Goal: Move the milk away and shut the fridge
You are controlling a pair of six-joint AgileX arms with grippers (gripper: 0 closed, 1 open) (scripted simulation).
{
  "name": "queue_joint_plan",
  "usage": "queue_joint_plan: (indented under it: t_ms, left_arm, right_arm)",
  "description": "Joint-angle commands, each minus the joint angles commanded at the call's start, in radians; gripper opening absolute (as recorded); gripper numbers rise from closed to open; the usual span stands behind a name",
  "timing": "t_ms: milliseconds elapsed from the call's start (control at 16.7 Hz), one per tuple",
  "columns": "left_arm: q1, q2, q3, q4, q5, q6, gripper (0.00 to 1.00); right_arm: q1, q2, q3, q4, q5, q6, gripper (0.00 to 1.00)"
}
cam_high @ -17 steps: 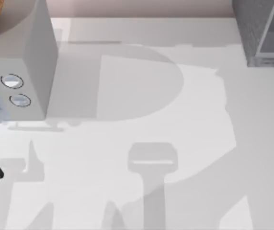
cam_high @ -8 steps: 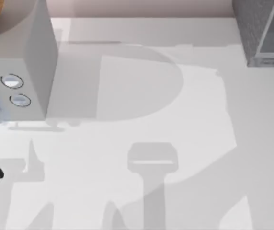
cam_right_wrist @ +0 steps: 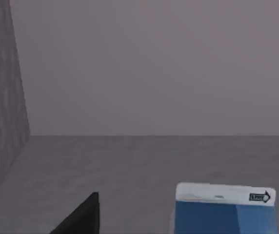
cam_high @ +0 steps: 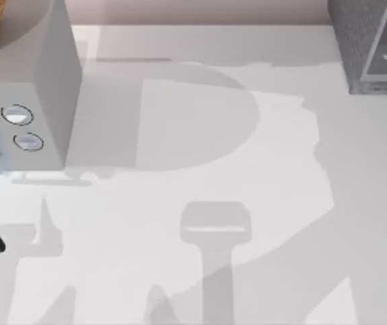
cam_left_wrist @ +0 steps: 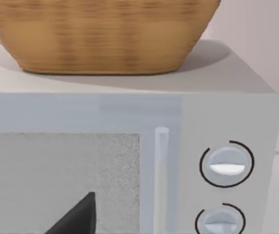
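While only 1 dark fingertip (cam_right_wrist: 81, 217) of the right gripper is seen, so that the jaws' state cannot be told, the milk (cam_right_wrist: 225, 209) is shown just beside it, standing upright on the floor of the fridge (cam_high: 366, 47), at the table's far right. Reaching for the carton is judged the step in hand; next, a grasp around it is called for. The left gripper (cam_left_wrist: 76, 219) is parked facing the light grey box (cam_left_wrist: 227, 126) with 2 dials, a woven basket (cam_left_wrist: 100, 34) resting on top.

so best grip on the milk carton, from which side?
Likely across the flat side walls just below the white top of the milk carton, coming in level through the open front of the fridge. In the right wrist view it stands upright on the dark grey floor with a finger beside it.
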Motion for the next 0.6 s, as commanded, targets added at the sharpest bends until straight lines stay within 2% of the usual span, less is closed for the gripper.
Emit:
queue_joint_plan:
  t_ms: [240,600]
  left_arm:
    - [0.000,0.000,0.000,0.000,0.000,0.000,1.00]
    - [0.000,0.000,0.000,0.000,0.000,0.000,1.00]
  right_arm:
    - [0.008,-0.188,-0.097,-0.092,0.018,0.016,1.00]
    - [0.032,-0.719,-0.368,-0.336,0.069,0.030,1.00]
